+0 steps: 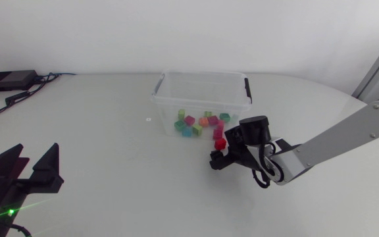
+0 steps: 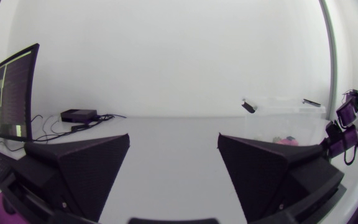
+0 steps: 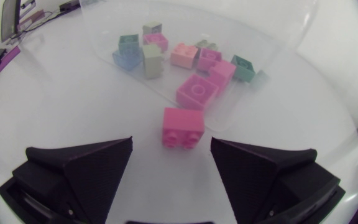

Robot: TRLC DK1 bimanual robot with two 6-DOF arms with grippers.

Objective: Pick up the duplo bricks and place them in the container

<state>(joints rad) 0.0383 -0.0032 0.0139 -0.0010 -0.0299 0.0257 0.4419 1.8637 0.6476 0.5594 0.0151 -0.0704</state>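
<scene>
Fingers (image 3: pixel 86 168) on the right gape; container (image 1: pixel 200 73) holds many bricks (image 3: pixel 185 56).

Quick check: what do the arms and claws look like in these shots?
Silver-grey right arm with black joints and a black cable looped at its wrist. The right claw and left claw are matte black, each with two broad wedge-shaped fingers. A green light glows behind the left claw.

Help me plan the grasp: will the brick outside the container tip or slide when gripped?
Likely rigid: the brick looks like solid moulded plastic. It lies low and squat, so tipping seems unlikely. On the smooth table it may slide.
</scene>
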